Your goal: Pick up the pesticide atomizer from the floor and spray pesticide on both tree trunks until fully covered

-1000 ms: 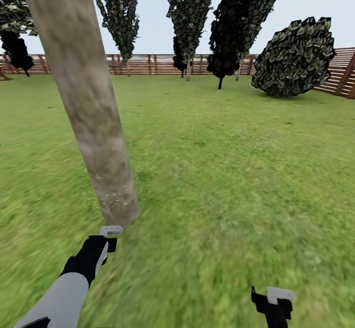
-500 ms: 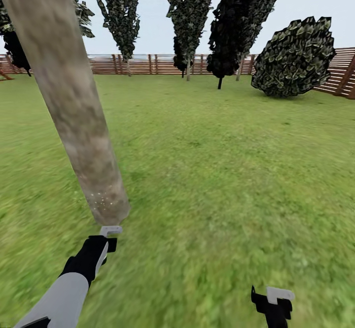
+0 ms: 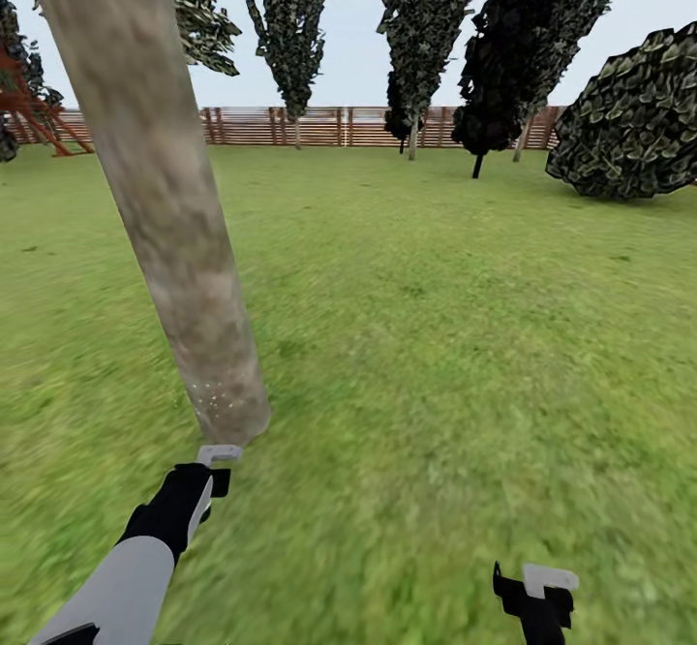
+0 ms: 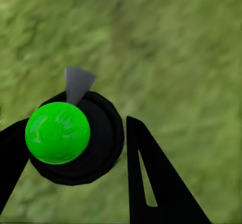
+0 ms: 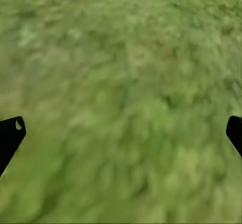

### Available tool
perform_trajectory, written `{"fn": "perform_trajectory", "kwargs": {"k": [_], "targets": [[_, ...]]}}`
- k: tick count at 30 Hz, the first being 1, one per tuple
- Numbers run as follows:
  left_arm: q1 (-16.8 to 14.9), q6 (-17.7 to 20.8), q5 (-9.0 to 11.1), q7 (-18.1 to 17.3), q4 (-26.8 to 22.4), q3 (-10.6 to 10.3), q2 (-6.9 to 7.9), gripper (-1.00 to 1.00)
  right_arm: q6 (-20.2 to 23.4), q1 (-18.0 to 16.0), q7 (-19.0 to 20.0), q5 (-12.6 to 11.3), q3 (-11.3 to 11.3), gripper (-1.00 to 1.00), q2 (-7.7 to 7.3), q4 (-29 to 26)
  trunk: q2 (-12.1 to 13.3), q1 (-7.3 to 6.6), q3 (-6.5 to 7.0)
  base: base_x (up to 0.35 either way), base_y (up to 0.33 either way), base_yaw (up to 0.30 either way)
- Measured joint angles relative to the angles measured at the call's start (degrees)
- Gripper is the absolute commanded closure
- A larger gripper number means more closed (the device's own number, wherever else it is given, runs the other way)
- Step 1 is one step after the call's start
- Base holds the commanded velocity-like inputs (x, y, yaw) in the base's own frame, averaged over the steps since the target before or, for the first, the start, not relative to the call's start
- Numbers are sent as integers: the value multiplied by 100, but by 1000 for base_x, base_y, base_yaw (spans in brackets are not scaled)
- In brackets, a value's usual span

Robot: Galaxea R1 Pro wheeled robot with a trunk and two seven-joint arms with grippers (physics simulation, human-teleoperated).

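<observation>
A: Item one, left hand (image 3: 219,454). State?

B: Holding the pesticide atomizer (image 4: 75,135). In the left wrist view its black fingers (image 4: 156,183) sit on either side of a black round body with a bright green cap, and a grey nozzle points away from the hand toward the ground ahead. So the pick-up step reads as done.

A: Item two, the tree trunk (image 3: 155,190). Position?

B: Just beyond the left hand, its base nearly touching the hand's tip in the head view. Mottled grey-tan bark, leaning up and out of frame. A patch of pale specks (image 3: 218,398) sits low on the bark near the base; I judge these to be spray, though they are too small to be sure. The bark above looks bare.

A: So coverage is partial at best?

B: That is my reading. Most of this trunk seems left to do, and a second tree after it.

A: Item three, right hand (image 3: 537,587).

B: Spread wide, nothing between the fingers. The right wrist view has the two black tips far apart over the floor (image 5: 121,103), plain grass.

A: Item four, background.

B: Fence (image 3: 290,127) and dark trees, well beyond either hand.
</observation>
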Motion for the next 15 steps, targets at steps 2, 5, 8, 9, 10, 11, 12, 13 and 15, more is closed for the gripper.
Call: {"fn": "perform_trajectory", "kwargs": {"k": [2,5,8,9,10,11,12,13,15], "targets": [[0,0,24,-1,3,-3,-20,100,1,0,0,0,-2,-100,-3,0,0,1,0,33,-20,278],[-32,29,212,-55,-90,-48,-89,100,1,0,0,3,-3,-100,-5,0,0,1,0,7,-4,278],[-76,82,239,-183,-149,-81,-121,100,1,0,0,1,-2,-100,-3,0,0,1,0,1,-1,278],[-105,94,255,-335,-156,-128,-106,100,1,0,0,1,-3,-100,-3,0,0,1,0,0,0,278],[-163,132,280,-556,-161,-213,-77,100,-1,0,0,3,-3,-100,-5,0,0,1,0,0,0,278],[-246,216,272,-783,-169,-295,-37,100,0,0,1,4,-3,-100,-4,0,0,1,1,0,0,277],[-315,292,238,-915,-173,-334,0,100,0,0,0,3,-3,-100,-5,0,0,1,1,0,0,172],[-463,450,199,-1081,-179,-404,64,100,1,1,0,4,-3,-100,-6,-1,0,1,1,0,0,88],[-766,640,226,-1184,-177,-807,46,100,1,2,-1,1,-3,-100,-5,-2,0,1,1,0,0,22]]}}
